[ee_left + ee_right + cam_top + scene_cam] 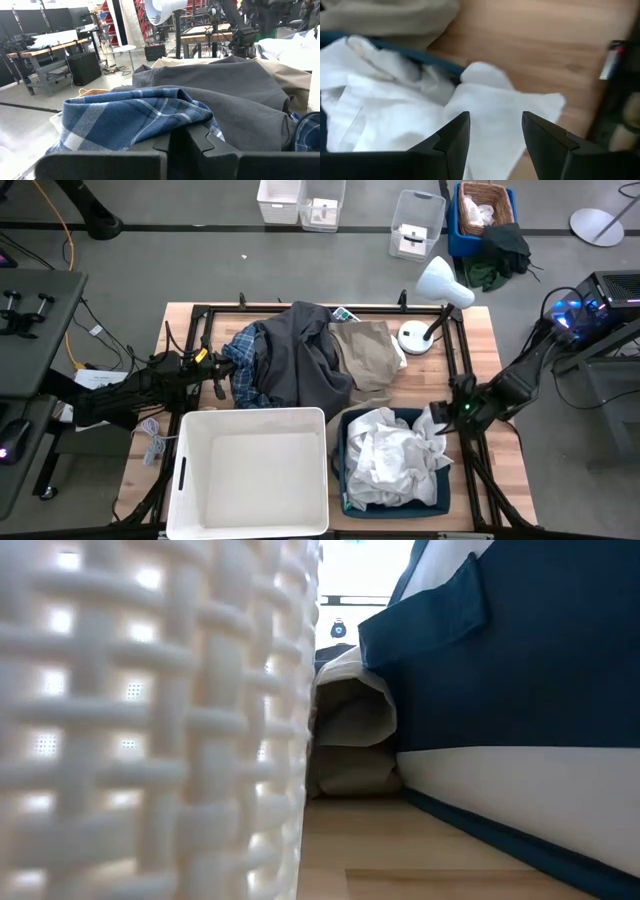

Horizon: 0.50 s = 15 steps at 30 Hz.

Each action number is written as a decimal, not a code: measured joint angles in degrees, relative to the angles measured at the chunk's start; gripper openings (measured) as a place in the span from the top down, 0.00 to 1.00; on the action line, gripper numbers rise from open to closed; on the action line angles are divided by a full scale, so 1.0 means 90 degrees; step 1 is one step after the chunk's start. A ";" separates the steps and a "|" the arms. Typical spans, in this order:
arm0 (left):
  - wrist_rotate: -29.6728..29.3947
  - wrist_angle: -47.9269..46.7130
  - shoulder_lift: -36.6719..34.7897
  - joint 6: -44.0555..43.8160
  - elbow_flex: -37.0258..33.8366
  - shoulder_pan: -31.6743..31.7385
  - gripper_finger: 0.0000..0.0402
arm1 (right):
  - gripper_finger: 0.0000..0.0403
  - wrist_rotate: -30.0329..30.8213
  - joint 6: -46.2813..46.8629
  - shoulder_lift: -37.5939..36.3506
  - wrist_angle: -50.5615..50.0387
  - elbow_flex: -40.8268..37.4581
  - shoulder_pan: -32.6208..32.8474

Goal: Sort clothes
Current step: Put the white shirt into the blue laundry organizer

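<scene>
Here the left gripper [218, 373] sits at the table's nine o'clock edge with its jaws pressed together, right at the hem of the blue-and-white plaid shirt [245, 370]; whether any cloth is caught between them I cannot tell. That shirt lies partly under the dark grey garment [305, 355], which spreads over the middle of the pile toward twelve o'clock, and the beige khaki garment [365, 352] lies just beside it on the three o'clock side, near the white desk lamp [437, 290]. The white garment [395, 455] fills the dark blue bin [343, 470] at five o'clock – one corner drapes over the rim onto the wood. The right gripper [495, 137] hovers above that corner, jaws spread. The white woven basket [252, 472] stands at seven o'clock.
</scene>
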 joint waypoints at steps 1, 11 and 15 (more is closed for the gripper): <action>0.0000 0.0000 0.0000 0.0000 0.0000 0.0000 0.96 | 0.56 0.0000 -0.0051 0.0002 0.0167 -0.0073 0.0000; 0.0000 0.0000 0.0000 0.0000 0.0000 0.0000 0.96 | 0.57 -0.0053 -0.0054 0.0012 0.0525 -0.0485 0.0000; 0.0000 0.0000 0.0000 0.0000 0.0000 0.0002 0.96 | 0.67 0.0042 -0.0078 0.0012 0.0546 -0.0382 0.0000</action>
